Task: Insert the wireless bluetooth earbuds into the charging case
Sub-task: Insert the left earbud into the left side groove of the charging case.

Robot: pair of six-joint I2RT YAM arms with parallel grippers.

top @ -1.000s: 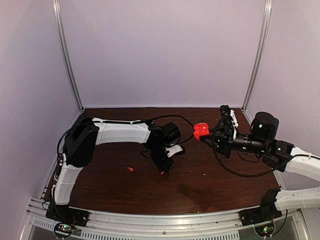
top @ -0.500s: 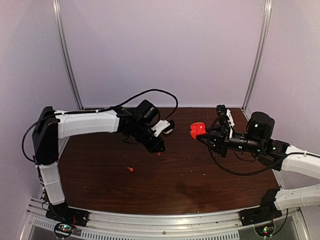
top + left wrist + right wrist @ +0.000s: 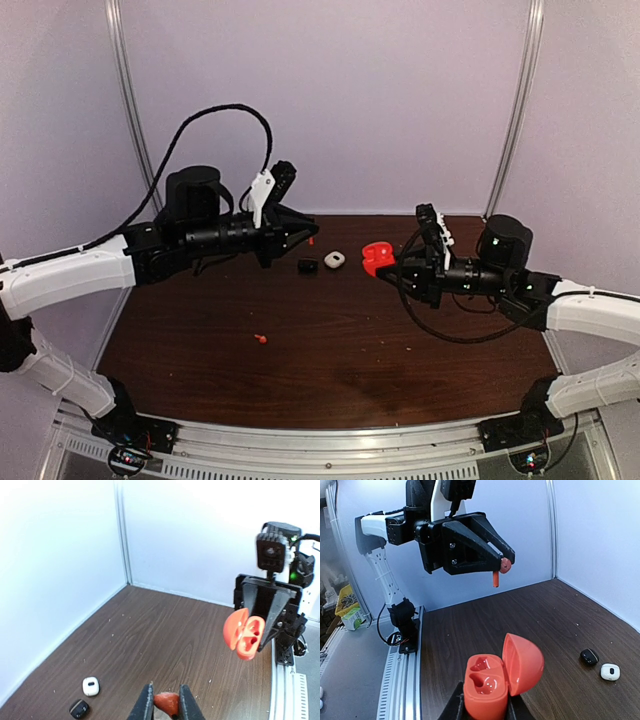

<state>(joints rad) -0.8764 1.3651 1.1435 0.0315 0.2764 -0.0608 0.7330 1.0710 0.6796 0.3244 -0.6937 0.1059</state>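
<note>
I count two earbuds, both red: a held earbud (image 3: pixel 496 576) and a loose earbud (image 3: pixel 261 338). Three cases: red case (image 3: pixel 376 257), white case (image 3: pixel 334 260), black case (image 3: pixel 307 266).

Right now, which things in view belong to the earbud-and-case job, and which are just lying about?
Job:
small red stemmed plastic earbud, pinched in the left fingers
open red clamshell plastic charging case, held in the right fingers
second red earbud, lying loose

Lying about:
small white rounded case
small black rounded case beside it

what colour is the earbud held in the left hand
Red-orange; the earbud shows best in the right wrist view.
</note>
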